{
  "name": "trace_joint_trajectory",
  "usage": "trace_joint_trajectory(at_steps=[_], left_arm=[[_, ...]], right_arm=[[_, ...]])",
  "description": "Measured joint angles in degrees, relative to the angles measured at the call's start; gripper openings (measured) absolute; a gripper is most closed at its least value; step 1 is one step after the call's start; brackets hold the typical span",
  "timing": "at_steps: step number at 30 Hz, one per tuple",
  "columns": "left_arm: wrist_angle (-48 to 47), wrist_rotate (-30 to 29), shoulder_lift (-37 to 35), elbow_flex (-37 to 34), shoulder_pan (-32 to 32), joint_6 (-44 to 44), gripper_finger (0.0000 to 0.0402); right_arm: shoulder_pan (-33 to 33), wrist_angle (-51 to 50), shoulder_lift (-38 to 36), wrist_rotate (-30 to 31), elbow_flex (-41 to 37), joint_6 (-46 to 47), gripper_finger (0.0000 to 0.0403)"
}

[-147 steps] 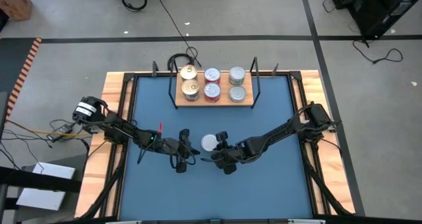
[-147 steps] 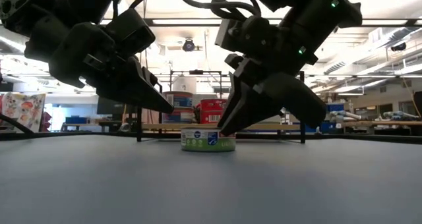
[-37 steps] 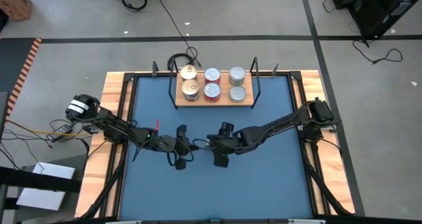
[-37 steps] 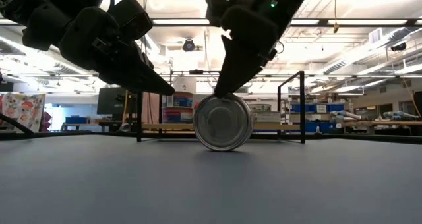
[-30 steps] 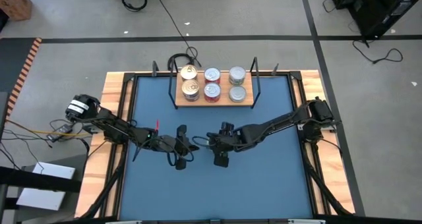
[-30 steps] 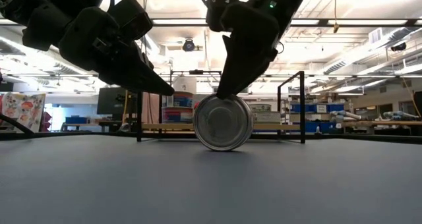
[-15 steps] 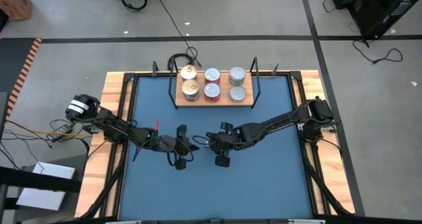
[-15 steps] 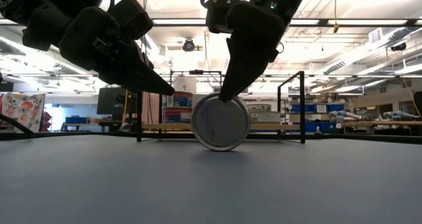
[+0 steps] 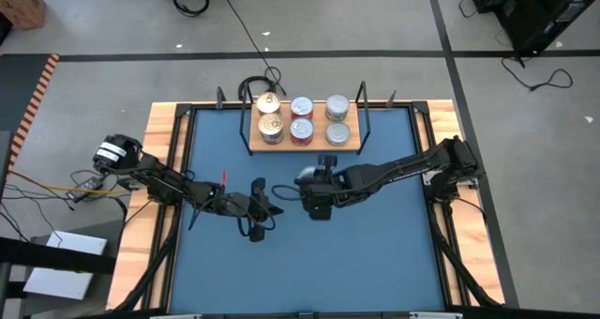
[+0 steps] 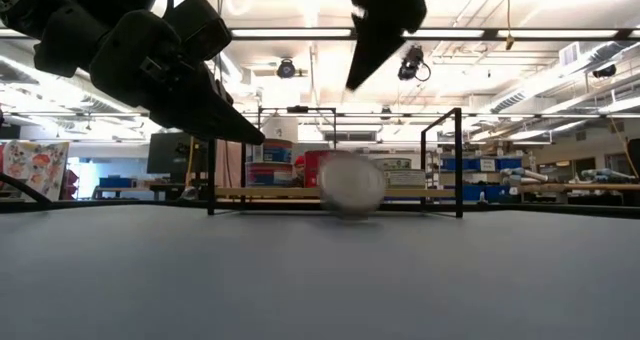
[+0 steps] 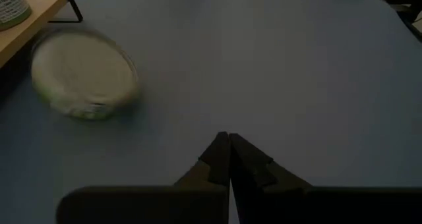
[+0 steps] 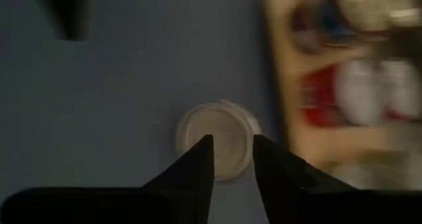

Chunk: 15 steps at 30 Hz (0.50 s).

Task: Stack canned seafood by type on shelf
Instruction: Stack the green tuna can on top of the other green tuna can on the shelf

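Tin first: the small round silver-lidded can [image 9: 307, 178] lies loose on the blue tabletop [image 9: 375, 253] near the centre of the high view, just in front of the shelf and touching no finger. In the low view it reads as a blurred disc [image 10: 352, 184] low at mid-frame, so I judge it is unsettled, perhaps tipped or rolling; I cannot tell which face is up.

My right gripper [image 9: 317, 203] hangs above it, fingers slightly parted and holding nothing; its wrist view shows the lid [image 12: 216, 138] between and beyond the two dark fingertips [image 12: 202, 159]. Behind it, at upper centre of the high view, the light-wood shelf with black wire uprights [image 9: 304, 144] carries six tins in three columns: gold-lidded at left [image 9: 270, 125], red-sided in the middle [image 9: 301, 129], plain silver at right [image 9: 337, 131].

My left gripper [image 9: 263, 206] waits at centre-left, fingers closed on nothing.

I take the step to be picking up this stray tin. Next I would let it come to rest, drop the right gripper squarely over its rim, close, then lift it onto the matching silver column.
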Motion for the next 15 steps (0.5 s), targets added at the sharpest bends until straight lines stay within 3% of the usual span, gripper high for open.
trace_joint_trajectory(at_steps=[4,6,10,15], left_arm=[[0.0,0.0,0.0,0.0,0.0,0.0,0.001],[0.0,0.0,0.0,0.0,0.0,0.0,0.001],[0.0,0.0,0.0,0.0,0.0,0.0,0.001],[0.0,0.1,0.0,0.0,0.0,0.0,0.001]], right_arm=[[-1.1,-8.5,0.0,9.2,4.2,-2.0,0.0089],[-1.8,-9.5,0.0,9.4,4.7,-2.9,0.0076],[-2.6,-8.1,0.0,1.2,3.2,-2.5,0.0072],[-3.3,-2.7,0.2,-6.0,-2.9,-3.5,0.0109]])
